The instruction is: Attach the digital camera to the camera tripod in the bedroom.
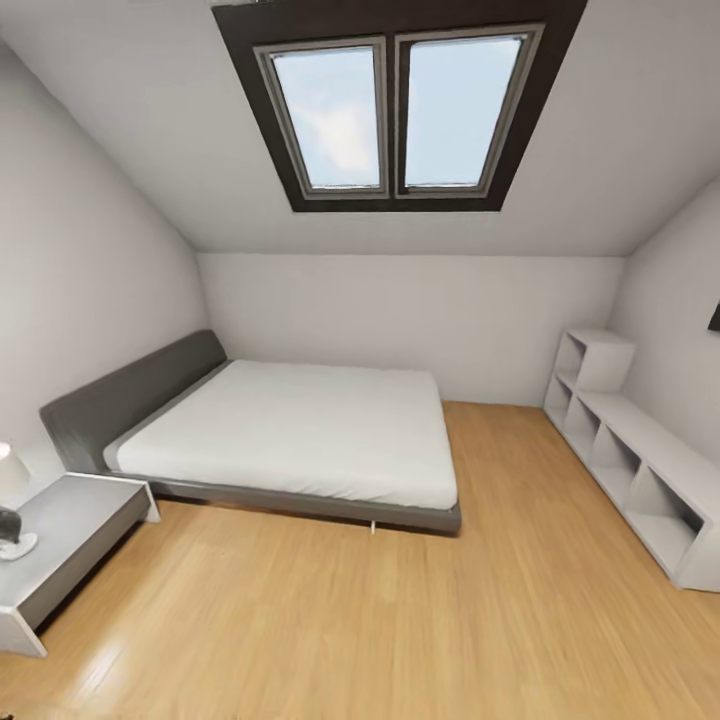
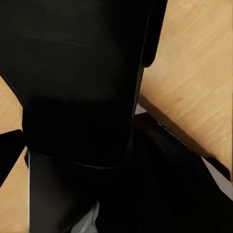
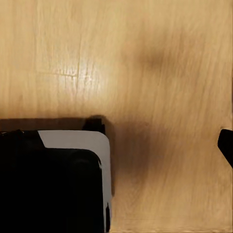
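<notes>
- Wood plank floor [image 1: 330, 620] lies nearest, running to a low bed [image 1: 300, 430].
- Nightstand [image 1: 60, 530] stands at left, shelving [image 1: 640, 470] at right.
- Camera, tripod: unseen; direction unknowable.
- Gripper states: cannot tell.

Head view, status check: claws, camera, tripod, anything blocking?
In bedroom, facing bed. Claw states: cannot tell. Dark lamp stem on nightstand, camera unseen. Wood floor ahead open.

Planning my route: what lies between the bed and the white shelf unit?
Bare wood floor in the head view, between the bed and the shelf unit.
</notes>
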{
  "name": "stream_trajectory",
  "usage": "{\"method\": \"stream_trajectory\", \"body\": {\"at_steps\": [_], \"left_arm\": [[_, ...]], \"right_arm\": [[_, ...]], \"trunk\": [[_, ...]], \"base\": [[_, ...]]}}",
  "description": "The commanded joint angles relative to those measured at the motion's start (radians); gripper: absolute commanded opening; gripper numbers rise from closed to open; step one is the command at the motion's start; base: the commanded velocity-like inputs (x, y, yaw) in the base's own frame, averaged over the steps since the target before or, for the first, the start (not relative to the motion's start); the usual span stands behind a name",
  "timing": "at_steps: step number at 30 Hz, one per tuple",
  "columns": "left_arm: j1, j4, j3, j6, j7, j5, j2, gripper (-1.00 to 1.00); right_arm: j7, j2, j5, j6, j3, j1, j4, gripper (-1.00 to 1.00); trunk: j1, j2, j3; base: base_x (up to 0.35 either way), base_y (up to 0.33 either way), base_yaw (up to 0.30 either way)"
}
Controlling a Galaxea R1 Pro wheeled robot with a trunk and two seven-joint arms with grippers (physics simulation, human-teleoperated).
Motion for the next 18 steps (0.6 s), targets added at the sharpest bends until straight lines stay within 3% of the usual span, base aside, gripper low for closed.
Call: {"method": "stream_trajectory", "body": {"at_steps": [1, 2, 3, 8, 13, 18], "left_arm": [[0.027, 0.005, -0.014, -0.012, -0.049, -0.012, -0.002, -1.00], [0.042, 0.008, -0.014, -0.021, -0.083, -0.016, -0.002, -1.00], [0.072, 0.011, -0.013, -0.037, -0.155, -0.022, -0.002, -1.00], [0.138, 0.017, -0.012, -0.119, -0.310, -0.028, 0.001, -1.00], [0.162, 0.020, -0.011, -0.213, -0.343, -0.023, 0.008, -1.00], [0.169, 0.021, -0.009, -0.249, -0.291, -0.017, 0.010, -1.00]], "right_arm": [[0.000, -0.008, 0.003, -0.025, -0.002, 0.042, 0.003, 1.00], [0.000, -0.011, 0.004, -0.041, -0.002, 0.063, 0.004, 1.00], [-0.001, -0.015, 0.004, -0.075, -0.002, 0.103, 0.005, 1.00], [-0.003, -0.021, 0.004, -0.157, -0.002, 0.177, 0.006, 1.00], [-0.005, -0.023, 0.003, -0.189, -0.002, 0.198, 0.007, 1.00], [-0.012, -0.023, 0.003, -0.198, -0.002, 0.204, 0.007, 1.00]], "trunk": [[0.000, -0.001, 0.000], [0.000, -0.001, 0.000], [0.000, -0.001, 0.000], [0.000, -0.001, 0.000], [0.000, -0.001, 0.000], [0.000, -0.001, 0.000]], "base": [[0.000, -0.007, 0.300], [0.000, -0.006, 0.300], [0.000, -0.004, 0.300], [0.000, -0.002, 0.300], [0.000, 0.000, 0.298], [0.000, 0.000, 0.296]]}}
